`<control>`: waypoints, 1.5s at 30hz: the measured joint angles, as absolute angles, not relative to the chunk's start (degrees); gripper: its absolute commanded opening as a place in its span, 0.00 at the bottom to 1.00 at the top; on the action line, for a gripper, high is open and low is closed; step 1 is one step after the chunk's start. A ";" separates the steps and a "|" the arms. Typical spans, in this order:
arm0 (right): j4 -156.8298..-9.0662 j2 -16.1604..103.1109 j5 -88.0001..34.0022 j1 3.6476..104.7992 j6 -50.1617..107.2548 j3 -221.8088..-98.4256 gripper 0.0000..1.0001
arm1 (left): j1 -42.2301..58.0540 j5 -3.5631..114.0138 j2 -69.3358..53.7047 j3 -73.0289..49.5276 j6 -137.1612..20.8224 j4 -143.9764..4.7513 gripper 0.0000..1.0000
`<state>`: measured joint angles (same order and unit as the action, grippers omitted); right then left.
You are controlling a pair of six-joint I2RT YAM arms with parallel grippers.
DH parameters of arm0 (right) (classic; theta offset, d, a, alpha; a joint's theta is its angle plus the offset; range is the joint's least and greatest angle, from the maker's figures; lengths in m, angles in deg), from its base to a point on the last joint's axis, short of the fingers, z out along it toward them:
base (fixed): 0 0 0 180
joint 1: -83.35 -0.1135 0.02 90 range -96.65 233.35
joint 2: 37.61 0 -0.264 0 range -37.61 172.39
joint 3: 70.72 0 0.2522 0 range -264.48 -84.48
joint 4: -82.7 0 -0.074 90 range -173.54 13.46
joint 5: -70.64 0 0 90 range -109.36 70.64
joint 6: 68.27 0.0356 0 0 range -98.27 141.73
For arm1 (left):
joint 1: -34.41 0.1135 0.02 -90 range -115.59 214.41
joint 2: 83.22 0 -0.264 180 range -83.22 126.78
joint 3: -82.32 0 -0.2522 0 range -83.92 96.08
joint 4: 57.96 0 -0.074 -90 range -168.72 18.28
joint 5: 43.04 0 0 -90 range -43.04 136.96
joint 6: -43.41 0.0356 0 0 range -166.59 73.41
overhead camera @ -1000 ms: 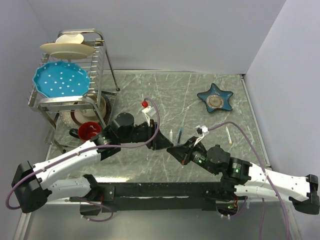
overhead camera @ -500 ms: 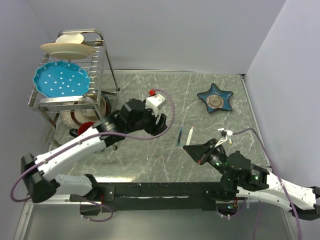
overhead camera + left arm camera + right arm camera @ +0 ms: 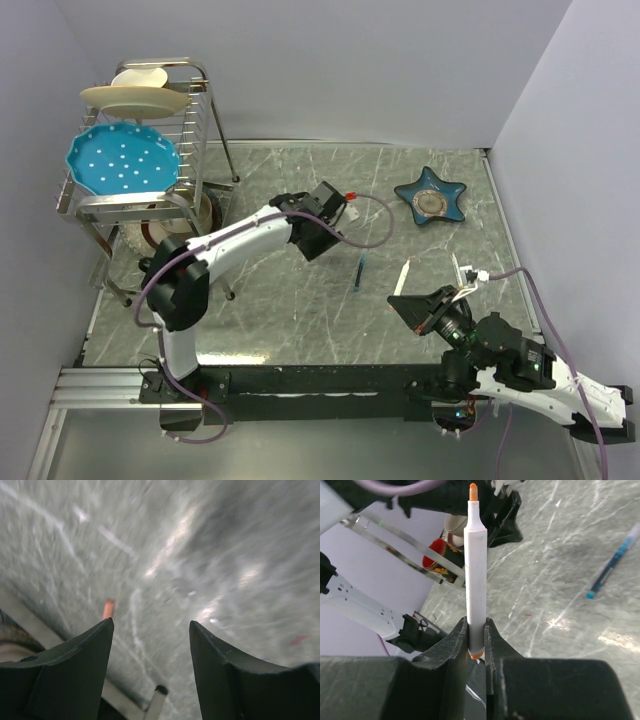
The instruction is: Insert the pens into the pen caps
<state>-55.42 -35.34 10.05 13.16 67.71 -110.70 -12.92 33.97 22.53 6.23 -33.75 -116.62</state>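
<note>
Toward tabletop's front edge, R gripper (image 3: 476, 622) pinches orange-tipped pen (image 3: 475, 555); L gripper (image 3: 150, 625) gapes empty. Best hold tip steady, exposed for capping.

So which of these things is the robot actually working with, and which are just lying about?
Part of the job:
- white pen with an orange tip, clamped in the right gripper
- blue pen, lying loose
- small orange piece ahead of the open left gripper, perhaps a cap; too blurred to tell

Just lying about:
- star-shaped dish
- dish rack
- blue plate
- cream plate
</note>
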 measured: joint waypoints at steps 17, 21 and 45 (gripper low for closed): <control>-49.44 -36.90 14.38 13.16 67.01 -112.38 0.00 | 0.48 32.72 33.94 8.37 -27.59 -119.77 0.55; -49.15 -36.90 15.32 13.16 66.79 -113.19 0.00 | 1.24 32.92 36.17 8.37 -27.17 -120.42 0.53; -48.80 -36.90 17.53 13.16 65.50 -113.80 0.00 | 6.29 40.22 38.90 9.00 -25.92 -121.69 0.41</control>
<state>-48.80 -36.90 17.53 13.16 65.50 -113.80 6.29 40.22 38.90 9.00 -25.92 -121.69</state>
